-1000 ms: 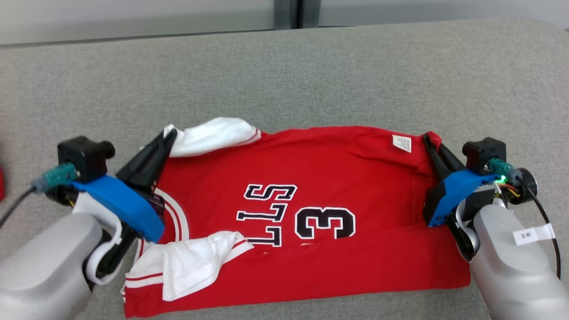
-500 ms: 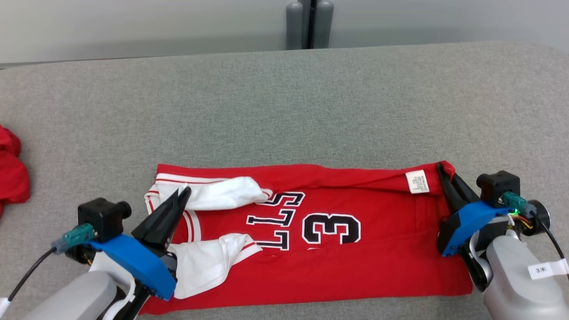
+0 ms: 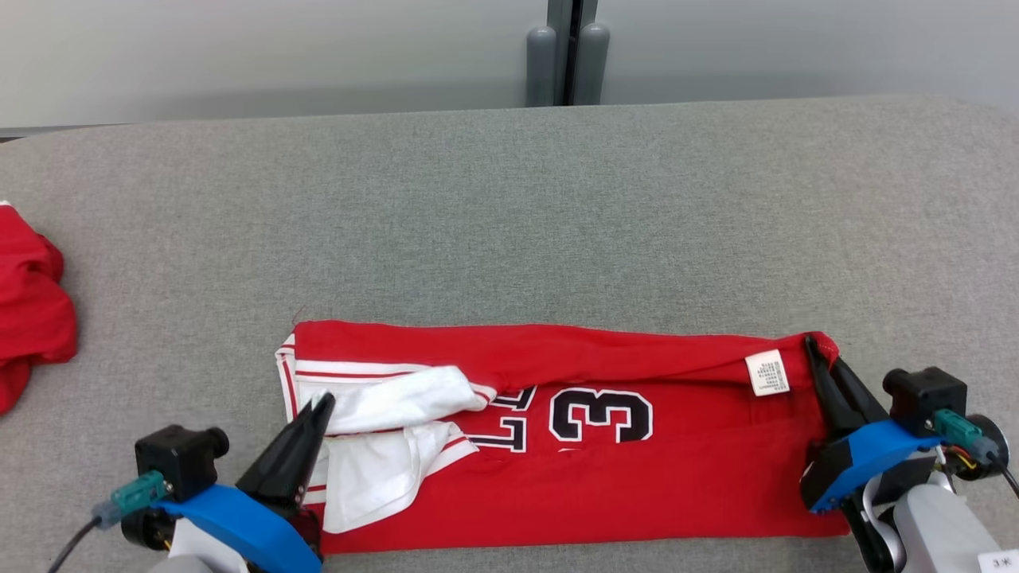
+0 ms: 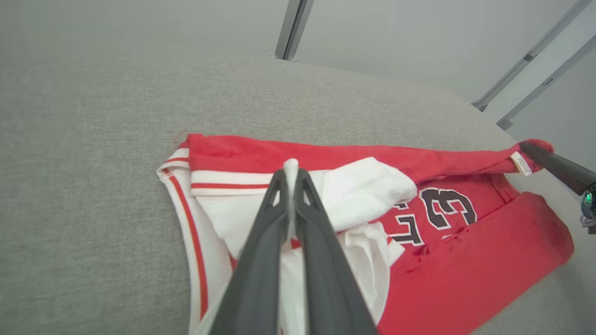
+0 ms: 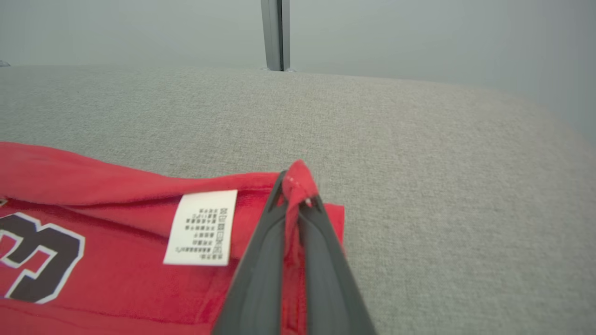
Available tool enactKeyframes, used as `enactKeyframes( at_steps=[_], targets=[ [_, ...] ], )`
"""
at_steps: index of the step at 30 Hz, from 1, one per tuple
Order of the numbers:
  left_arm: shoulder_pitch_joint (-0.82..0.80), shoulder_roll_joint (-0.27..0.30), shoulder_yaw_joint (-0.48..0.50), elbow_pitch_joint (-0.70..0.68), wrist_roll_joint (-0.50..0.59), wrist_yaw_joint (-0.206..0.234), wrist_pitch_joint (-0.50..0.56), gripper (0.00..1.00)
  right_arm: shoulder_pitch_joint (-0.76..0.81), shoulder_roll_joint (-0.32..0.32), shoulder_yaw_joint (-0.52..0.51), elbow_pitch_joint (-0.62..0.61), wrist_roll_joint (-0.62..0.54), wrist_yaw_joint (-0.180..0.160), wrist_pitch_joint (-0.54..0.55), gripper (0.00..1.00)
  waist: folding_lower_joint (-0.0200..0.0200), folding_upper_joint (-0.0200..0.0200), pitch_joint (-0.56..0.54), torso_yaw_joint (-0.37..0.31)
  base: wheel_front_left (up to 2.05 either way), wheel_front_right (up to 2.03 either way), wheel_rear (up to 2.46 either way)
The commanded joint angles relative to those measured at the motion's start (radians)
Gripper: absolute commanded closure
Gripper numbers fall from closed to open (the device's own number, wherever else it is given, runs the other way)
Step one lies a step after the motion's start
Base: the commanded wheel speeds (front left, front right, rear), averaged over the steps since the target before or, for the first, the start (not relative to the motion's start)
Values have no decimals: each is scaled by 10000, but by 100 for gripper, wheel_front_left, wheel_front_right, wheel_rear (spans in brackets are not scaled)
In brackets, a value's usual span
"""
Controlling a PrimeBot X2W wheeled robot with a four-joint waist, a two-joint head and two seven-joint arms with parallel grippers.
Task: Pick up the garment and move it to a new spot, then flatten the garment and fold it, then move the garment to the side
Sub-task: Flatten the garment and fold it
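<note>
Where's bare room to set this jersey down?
Free: the wide gray surface beyond the jersey to the far edge, and the gap between jersey and red heap at left. Crowded: the near edge, where left gripper and right gripper pinch the jersey's ends.

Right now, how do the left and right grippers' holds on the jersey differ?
The left gripper pinches the jersey's white sleeve fabric; the right gripper pinches a red corner beside the white care label. The left gripper's tips sit within the cloth's outline, the right gripper's at its far corner. Both are shut on the jersey.
</note>
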Motion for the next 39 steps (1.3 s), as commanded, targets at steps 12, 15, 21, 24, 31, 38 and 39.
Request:
enactKeyframes(
  at_steps=[12,15,21,24,31,38,39],
  targets=[
    [1027,-691,786,399,789,43,-47,60,1423,320,-534,-1018,12,2,-34,45,1,1,-158,112,0,0,0],
    [1232,-898,1114,454,1081,75,-47,0,1696,284,-669,-1308,90,2,-34,0,1,1,-222,119,0,0,0],
    [1770,-1568,2932,99,2255,213,-46,0,2082,227,-1038,-2354,131,2,-35,0,1,1,-303,118,0,0,0],
    [2048,-2024,4157,-228,3343,386,-46,0,2145,284,-1219,-2683,151,2,-35,0,1,1,-301,113,0,0,0],
    [2592,-3171,6553,-903,5460,381,-46,0,1651,411,-1673,-2347,108,2,74,0,1,1,-240,143,0,0,0],
    [3016,-4534,8582,-1199,7303,-39,-46,0,1115,694,-1802,-1186,-125,2,747,0,1,1,-90,263,0,0,0],
    [3046,-4679,8762,-1183,7581,-57,-46,0,1085,737,-1764,-1019,-143,2,826,0,1,1,-71,282,0,0,0]
  ],
)
